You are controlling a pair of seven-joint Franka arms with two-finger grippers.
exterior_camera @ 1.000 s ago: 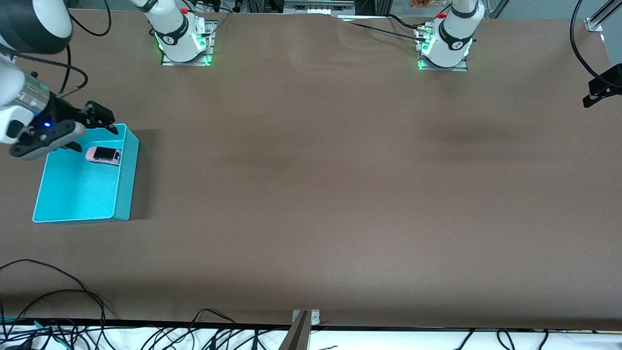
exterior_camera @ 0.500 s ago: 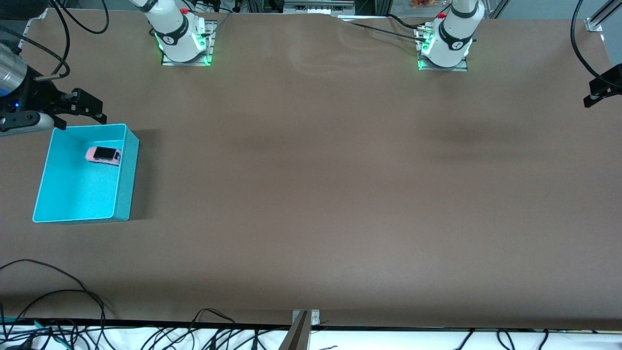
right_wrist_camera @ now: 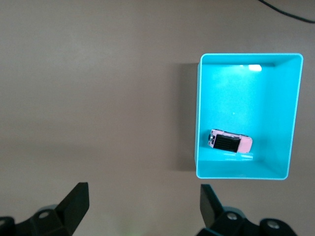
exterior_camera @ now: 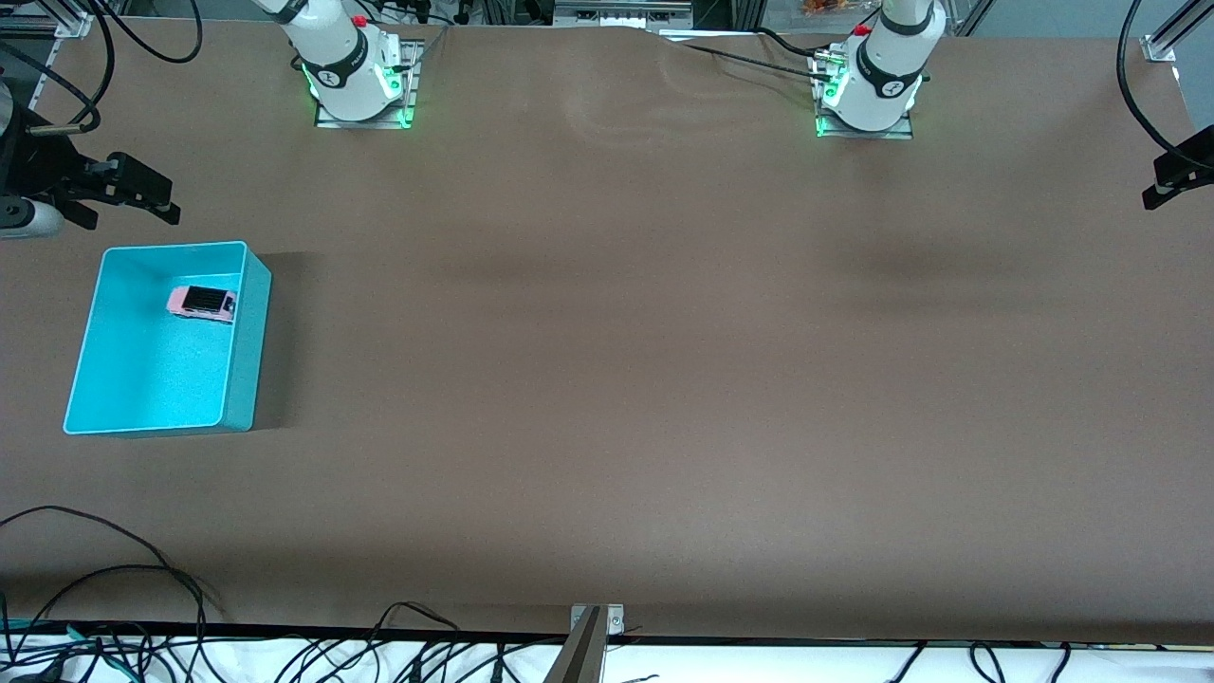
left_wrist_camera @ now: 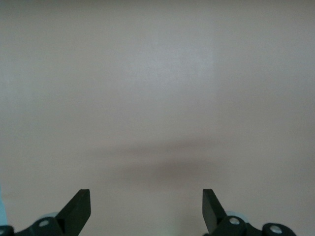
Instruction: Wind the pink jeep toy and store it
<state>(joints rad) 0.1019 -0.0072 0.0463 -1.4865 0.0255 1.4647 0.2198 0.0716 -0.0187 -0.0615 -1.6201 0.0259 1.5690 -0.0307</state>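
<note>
I see the pink jeep toy (exterior_camera: 201, 303) lying inside the turquoise bin (exterior_camera: 248, 341) at the right arm's end of the brown table (exterior_camera: 616, 379), close to the bin wall that is farther from the front camera and not touching the rim. The right gripper (exterior_camera: 128, 197) hangs with fingers spread and empty over the bare table just outside that rim. The left gripper (left_wrist_camera: 146, 209) is at the table's edge at the left arm's end, also spread and empty, and between the bin and this end the surface gives wide free room.
</note>
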